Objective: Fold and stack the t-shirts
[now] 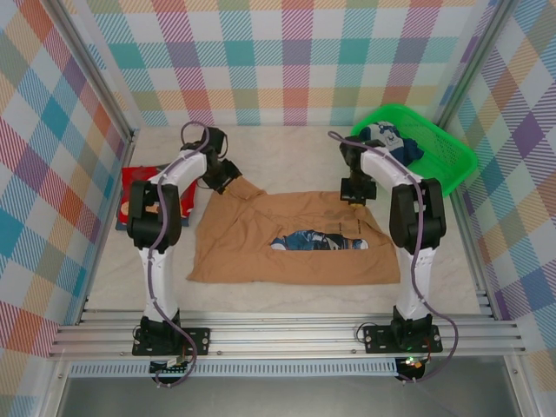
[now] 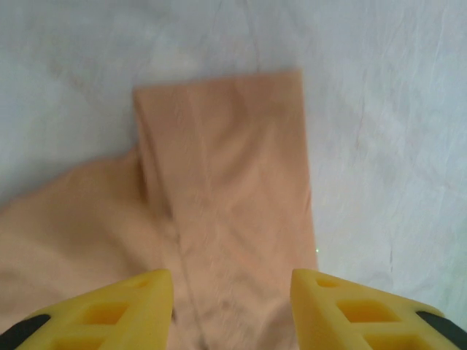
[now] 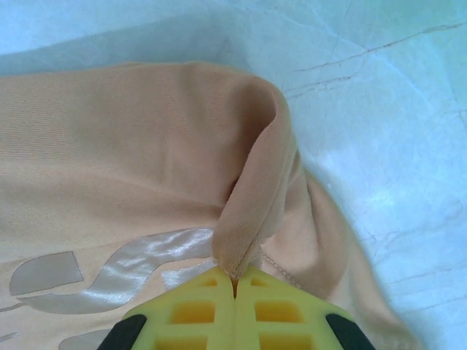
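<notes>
The tan-brown t-shirt [image 1: 295, 248] lies spread on the table, partly folded, with a strip of its blue-and-white print [image 1: 317, 241] showing. My right gripper [image 3: 233, 281] is shut on a raised fold of the shirt's hem [image 3: 255, 197], at the shirt's upper right edge [image 1: 354, 198]. My left gripper [image 2: 232, 306] hangs open over the left sleeve [image 2: 226, 168], which lies flat beneath the gap between its yellow fingers [image 2: 131, 306]. A red t-shirt [image 1: 130, 195] lies folded at the far left, partly hidden behind the left arm.
A green plastic mesh basket [image 1: 447, 161] stands at the back right with dark and white clothes [image 1: 391, 139] in it. Plaid walls close in the table on three sides. The table's pale surface [image 1: 287, 152] runs behind the shirt.
</notes>
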